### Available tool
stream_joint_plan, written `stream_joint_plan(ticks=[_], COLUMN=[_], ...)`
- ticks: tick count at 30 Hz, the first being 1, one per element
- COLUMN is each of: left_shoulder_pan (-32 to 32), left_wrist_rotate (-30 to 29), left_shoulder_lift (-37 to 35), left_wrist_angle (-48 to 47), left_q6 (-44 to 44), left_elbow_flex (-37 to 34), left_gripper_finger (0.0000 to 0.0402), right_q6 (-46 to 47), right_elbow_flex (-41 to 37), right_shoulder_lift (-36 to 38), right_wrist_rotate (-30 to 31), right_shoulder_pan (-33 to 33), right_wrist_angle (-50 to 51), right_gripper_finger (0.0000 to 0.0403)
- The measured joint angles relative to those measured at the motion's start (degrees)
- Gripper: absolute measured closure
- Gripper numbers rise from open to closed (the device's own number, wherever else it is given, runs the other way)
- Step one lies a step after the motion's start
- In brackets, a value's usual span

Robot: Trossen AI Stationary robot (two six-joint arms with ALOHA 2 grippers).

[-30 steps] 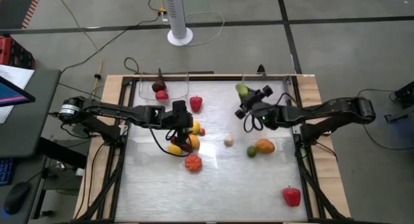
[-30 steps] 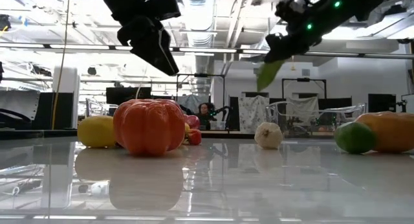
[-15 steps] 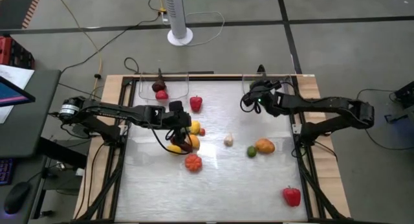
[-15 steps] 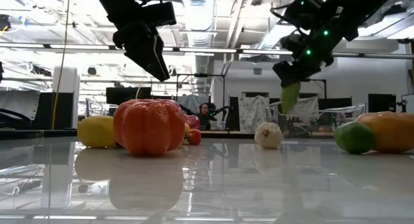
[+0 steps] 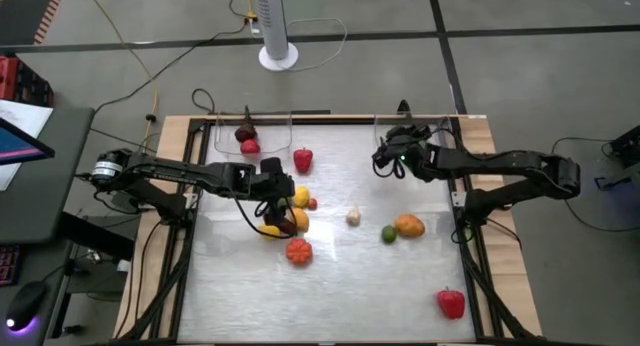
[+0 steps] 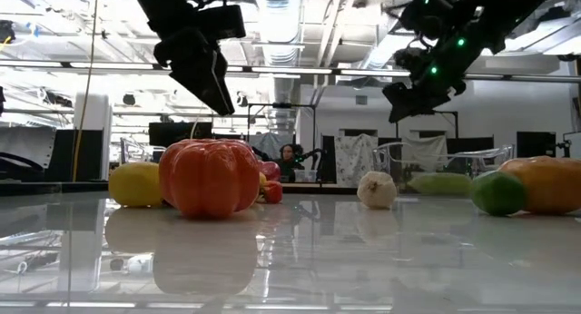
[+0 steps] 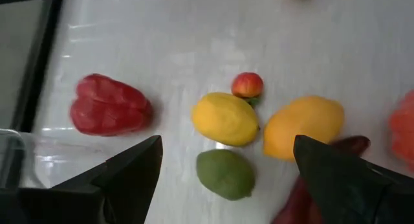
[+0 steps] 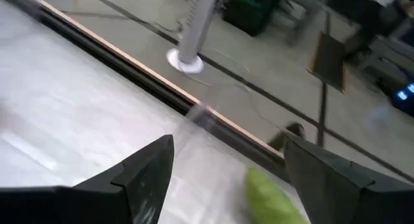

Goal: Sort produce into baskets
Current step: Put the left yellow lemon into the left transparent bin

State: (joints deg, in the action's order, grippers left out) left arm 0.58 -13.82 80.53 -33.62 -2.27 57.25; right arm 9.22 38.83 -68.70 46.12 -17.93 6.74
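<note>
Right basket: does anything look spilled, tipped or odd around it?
Nothing stands out: the cucumber lies flat, seemingly inside the upright right basket, below the open right gripper.

Dark arms — black wedge fingers (image 7: 123, 175)

Orange tomato (image 6: 210, 177), yellow lemon (image 7: 225, 119), red pepper (image 7: 110, 112)

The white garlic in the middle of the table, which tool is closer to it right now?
Left, by a narrow margin. The right tool hangs near the far right bin, diagonally beyond the garlic. The left tool hovers over the lemon cluster on the garlic's other side.
</note>
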Motion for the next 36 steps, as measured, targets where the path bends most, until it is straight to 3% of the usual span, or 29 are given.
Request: stream_joint_plan(ticks=[3, 6, 9, 14, 18, 23, 29, 36], left_shoulder_pan=[-0.04, -0.39, -2.0, -4.98, -7.61, -14.63, -21.56, -22.88], left_wrist_rotate=[5.62, 11.42, 13.64, 9.48, 10.5, 7.55, -5.26, -5.39], left_shoulder_lift=[0.02, 0.02, 0.02, 0.22, 0.22, 0.22, 0.22, 0.22], left_wrist_angle=[-2.08, -4.22, -5.74, -5.53, -5.77, -4.28, 1.38, 4.31], left_q6=[0.76, 2.04, 2.33, 3.14, 5.56, 5.88, 3.21, 2.96], left_elbow_flex=[-0.02, -0.03, -1.17, -4.69, -5.2, -6.89, -11.91, -15.85], left_gripper_finger=[0.0065, 0.0065, 0.0065, 0.0065, 0.0065, 0.0065, 0.0065, 0.0065], right_q6=[-0.68, -0.65, 0.5, 0.55, -0.58, -2.0, -2.04, -2.15], right_elbow_flex=[0.0, 0.0, 0.04, 0.02, 0.02, 0.02, 0.02, 0.01], right_shoulder_lift=[0.46, 0.28, -1.61, -7.58, -11.79, -13.89, -13.85, -13.75], right_wrist_rotate=[-1.57, -8.51, -14.89, -15.02, -12.81, -10.98, -10.79, -10.79], right_shoulder_pan=[3.16, 6.72, 11.49, 20.36, 24.35, 24.67, 23.55, 23.54], right_wrist_angle=[-2.42, -7.02, -11.97, -21.09, -27.92, -29.64, -29.57, -29.58], right_gripper_finger=[0.0082, 0.0082, 0.0082, 0.0082, 0.0082, 0.0082, 0.0082, 0.0082])
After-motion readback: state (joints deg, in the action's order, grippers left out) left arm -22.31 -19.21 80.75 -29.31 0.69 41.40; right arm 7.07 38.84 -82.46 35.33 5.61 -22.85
